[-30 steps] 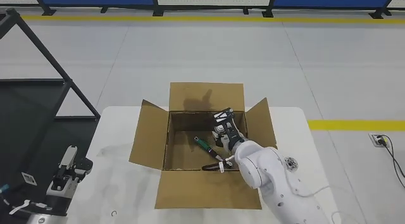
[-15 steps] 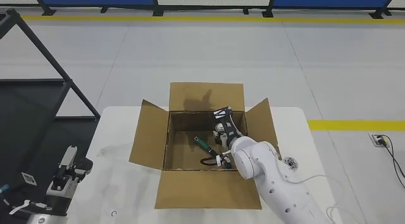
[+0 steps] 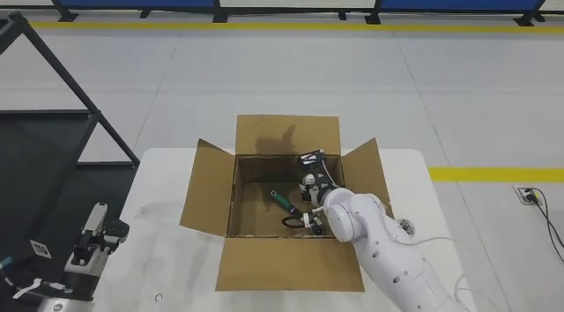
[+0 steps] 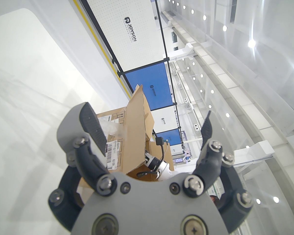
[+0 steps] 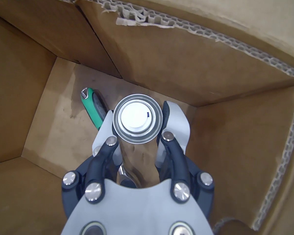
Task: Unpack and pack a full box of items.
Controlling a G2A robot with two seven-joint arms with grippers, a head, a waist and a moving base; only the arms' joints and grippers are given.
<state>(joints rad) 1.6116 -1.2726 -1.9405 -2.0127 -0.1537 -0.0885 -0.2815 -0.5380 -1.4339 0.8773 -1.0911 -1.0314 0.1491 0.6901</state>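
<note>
Right wrist view: your right gripper clamps a can inside the box.
Box floor: green tool lies near the can.
Left wrist view: your left gripper gapes wide, holding nothing, apart from the box.

Box top is unblocked: all four flaps are folded outward, so entry is from above. Right tool sits deep inside, clamped round a can, nearer the box's right wall, with the far wall close ahead. Tight there. Green handle lies on the box floor just beside the tool, one end hidden behind a finger; it blocks a sideways pass toward the box middle. Bare cardboard floor runs beyond the handle to the left wall. The left flap slants up between the box and left tool, which has its fingers spread, well apart by the table left edge.
</note>
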